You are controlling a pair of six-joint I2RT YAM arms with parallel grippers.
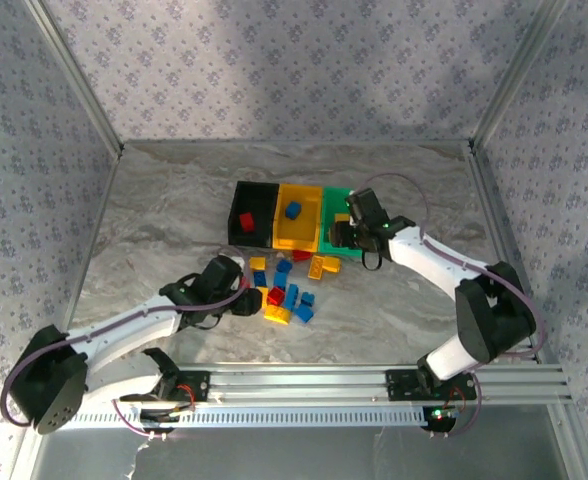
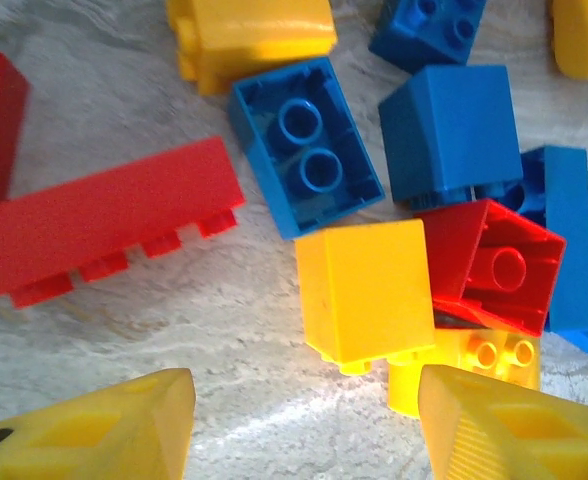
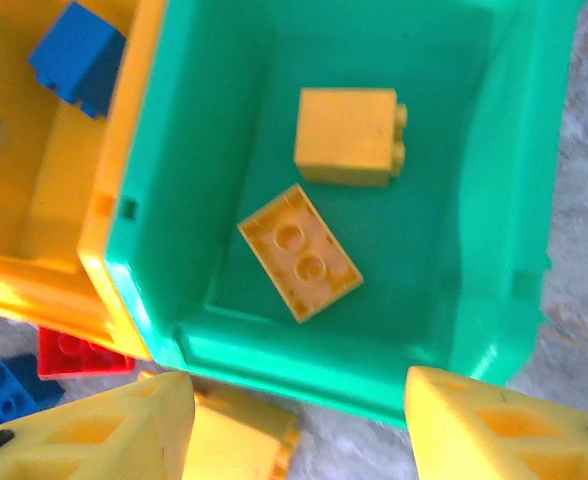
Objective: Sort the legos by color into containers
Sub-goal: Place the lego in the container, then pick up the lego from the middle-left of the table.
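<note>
The loose legos (image 1: 284, 290) lie heaped at the centre of the top view, just below the row of bins. My left gripper (image 2: 304, 415) hangs over the heap's left edge, spread wide and empty. A yellow brick (image 2: 366, 290) sits just ahead of the gap, right of centre in the wrist view. I judge that brick to be the pick. It touches a red brick (image 2: 494, 265) on its right and lies close under an upturned blue brick (image 2: 309, 145), so I would shift right, come straight down astride it and close slowly, keeping the right finger from catching the red one.

The green bin (image 3: 224, 100) holds two yellow pieces, one on its side at upper centre and one studs-down below it. My right gripper (image 3: 299, 410) hovers above that bin's near wall, released and carrying nothing. The orange bin (image 1: 299, 188) holds one blue piece, and the black bin (image 1: 244, 188) one red.
</note>
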